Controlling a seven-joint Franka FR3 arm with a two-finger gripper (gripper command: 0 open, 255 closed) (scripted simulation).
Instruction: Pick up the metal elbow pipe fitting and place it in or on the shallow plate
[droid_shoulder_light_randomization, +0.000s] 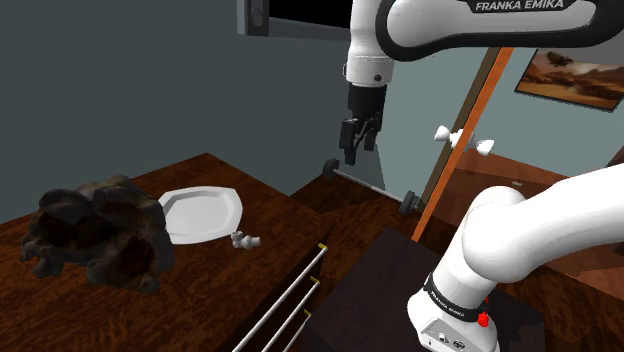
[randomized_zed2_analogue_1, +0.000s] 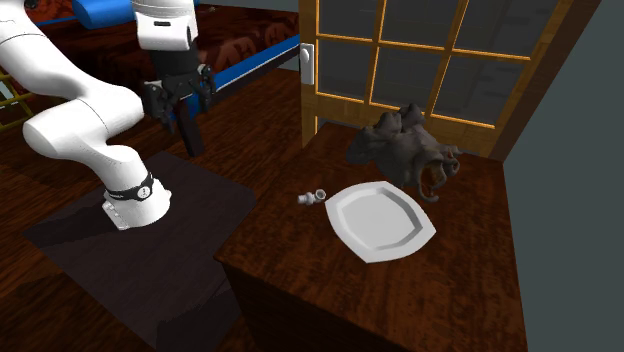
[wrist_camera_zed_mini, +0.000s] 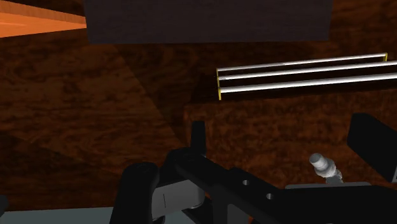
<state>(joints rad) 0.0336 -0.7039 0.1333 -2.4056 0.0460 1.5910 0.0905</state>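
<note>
Fitting (droid_shoulder_light_randomization: 245, 240) sits near cabinet (droid_shoulder_light_randomization: 190, 300) edge, perhaps touching plate (droid_shoulder_light_randomization: 200, 213).

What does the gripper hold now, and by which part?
Nothing. The open gripper hangs in the air; the pipe fitting lies on the table beside the plate.

**Colours & patterns, quick rundown**

Small elbow-shaped metal pipe fitting (droid_shoulder_light_randomization: 244, 240): pale grey-silver. Shallow angular plate (droid_shoulder_light_randomization: 203, 213): plain white. Wooden tabletop (randomized_zed2_analogue_1: 440, 300): dark red-brown w/ streaky grain. Lumpy rock-like mass (droid_shoulder_light_randomization: 100, 232): mottled black-brown, poss. tan flecks. Two-finger gripper (droid_shoulder_light_randomization: 352, 155): all black. Robot arm (droid_shoulder_light_randomization: 520, 230): white, dark joints. Door frame (droid_shoulder_light_randomization: 433, 195): orange. Wall (droid_shoulder_light_randomization: 120, 80): grey-teal. Thin metal rails (wrist_camera_zed_mini: 305, 85): silver-white, yellow tips.
</note>
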